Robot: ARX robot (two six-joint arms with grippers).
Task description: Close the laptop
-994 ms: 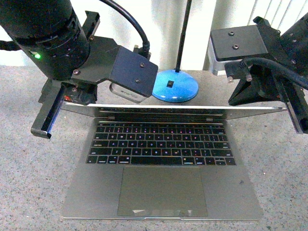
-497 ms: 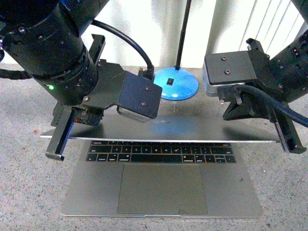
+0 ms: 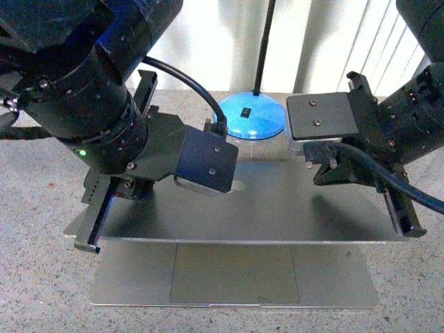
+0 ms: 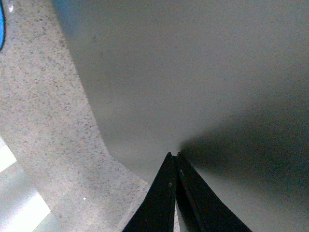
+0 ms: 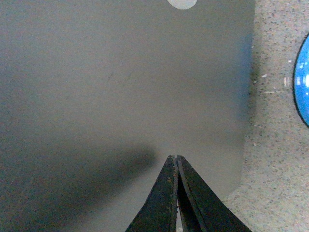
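Note:
The grey-silver laptop [image 3: 277, 205] lies on the table with its lid folded far down over the base. Only the trackpad [image 3: 234, 272] and palm rest show; the keys and screen are hidden. My left gripper [image 3: 88, 243] is shut and rests on the lid's left edge. My right gripper [image 3: 411, 230] is shut at the lid's right edge. In the left wrist view the shut fingertips [image 4: 174, 155] touch the bare lid [image 4: 193, 72] near a rounded corner. In the right wrist view the shut gripper [image 5: 175, 157] presses on the lid [image 5: 120, 72], with the logo [image 5: 182, 2] at the picture's edge.
A blue lamp base [image 3: 250, 116] with a black stem stands just behind the laptop; it also shows in the right wrist view [image 5: 304, 82]. The speckled grey tabletop [image 3: 41, 277] surrounds the laptop. A white wall and blinds are behind.
The lid has swung down toward the base, so the keyboard is now covered. Both arms have moved down and toward me with the lid.

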